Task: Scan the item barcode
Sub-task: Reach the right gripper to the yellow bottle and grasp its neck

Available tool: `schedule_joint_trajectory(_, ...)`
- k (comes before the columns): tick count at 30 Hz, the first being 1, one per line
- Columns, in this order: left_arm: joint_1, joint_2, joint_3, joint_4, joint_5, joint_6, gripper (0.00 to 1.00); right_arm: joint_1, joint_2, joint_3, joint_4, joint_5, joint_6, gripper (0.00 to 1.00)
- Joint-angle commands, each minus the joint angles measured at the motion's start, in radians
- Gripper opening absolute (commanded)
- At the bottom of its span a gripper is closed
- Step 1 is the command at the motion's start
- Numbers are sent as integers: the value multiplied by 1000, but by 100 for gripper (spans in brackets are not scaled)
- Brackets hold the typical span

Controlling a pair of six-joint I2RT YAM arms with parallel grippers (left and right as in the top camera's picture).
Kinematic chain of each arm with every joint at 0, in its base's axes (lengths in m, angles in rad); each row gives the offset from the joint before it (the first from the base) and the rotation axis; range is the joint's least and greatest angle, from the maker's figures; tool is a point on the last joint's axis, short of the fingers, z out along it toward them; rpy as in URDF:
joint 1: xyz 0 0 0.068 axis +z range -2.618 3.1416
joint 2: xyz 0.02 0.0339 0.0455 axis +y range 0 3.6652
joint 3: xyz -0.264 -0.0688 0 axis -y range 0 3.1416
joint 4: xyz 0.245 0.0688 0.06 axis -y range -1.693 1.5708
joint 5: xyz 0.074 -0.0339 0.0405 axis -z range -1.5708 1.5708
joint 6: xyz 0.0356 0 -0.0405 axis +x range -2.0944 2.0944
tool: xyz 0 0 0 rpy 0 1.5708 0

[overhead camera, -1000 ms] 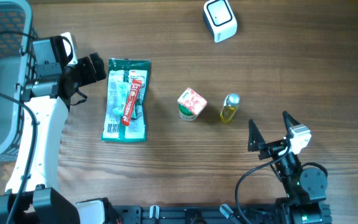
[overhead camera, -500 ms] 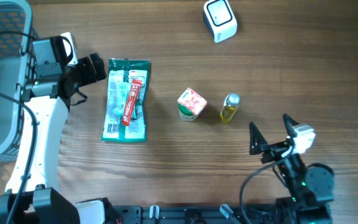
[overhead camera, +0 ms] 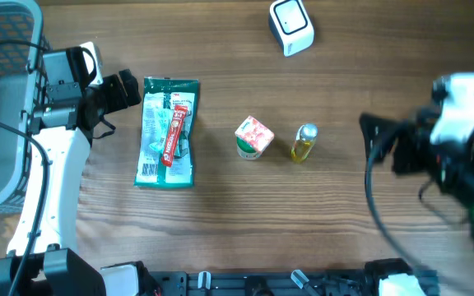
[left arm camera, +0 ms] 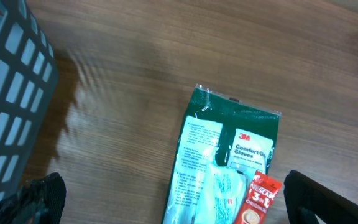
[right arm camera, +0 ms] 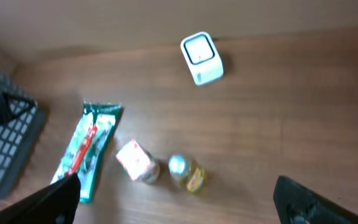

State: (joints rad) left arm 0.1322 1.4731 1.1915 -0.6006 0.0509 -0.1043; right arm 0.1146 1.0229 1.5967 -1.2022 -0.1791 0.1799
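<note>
While holding left pincer [overhead camera: 128,90] and right pincer [overhead camera: 385,141] agape, risking tipping the three-o'clock bottle [overhead camera: 304,143] by reaching hastily.

Counter [overhead camera: 220,222]: brown wood grain. Glove packet [overhead camera: 156,156]: green, white panels. Sachet [overhead camera: 174,131]: red. Carton [overhead camera: 254,136]: pink-and-white pattern, green base. Bottle [overhead camera: 304,143]: yellow, silver cap. Scanner [overhead camera: 291,25]: white, dark-bordered pale window. Basket [overhead camera: 11,25]: grey lattice.

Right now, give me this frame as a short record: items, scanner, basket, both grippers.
items: glove packet with red sachet lying on it; small carton; small bottle
scanner: white, alone at top of overhead view
basket: grey, far left of overhead view
left gripper: open, empty, beside glove packet
right gripper: open, empty, right of small bottle
</note>
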Motion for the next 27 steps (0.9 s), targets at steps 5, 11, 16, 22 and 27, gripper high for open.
schedule_joint_trajectory(5, 4, -14, 15, 2, 8, 22, 100, -3, 304, 146, -88, -154, 58, 100)
schedule_joint_trajectory(11, 4, -14, 15, 2, 8, 22, 100, -3, 463, 145, -188, -155, 122, 88)
schedule_joint_trajectory(16, 4, -14, 15, 2, 8, 22, 100, 61, 512, 126, -214, -26, 226, 80)
schedule_joint_trajectory(22, 4, -14, 15, 2, 8, 22, 100, 203, 525, 92, -203, 177, 387, 92)
schedule_joint_trajectory(27, 4, -14, 15, 2, 9, 22, 100, 277, 573, 90, -193, 238, 433, 95)
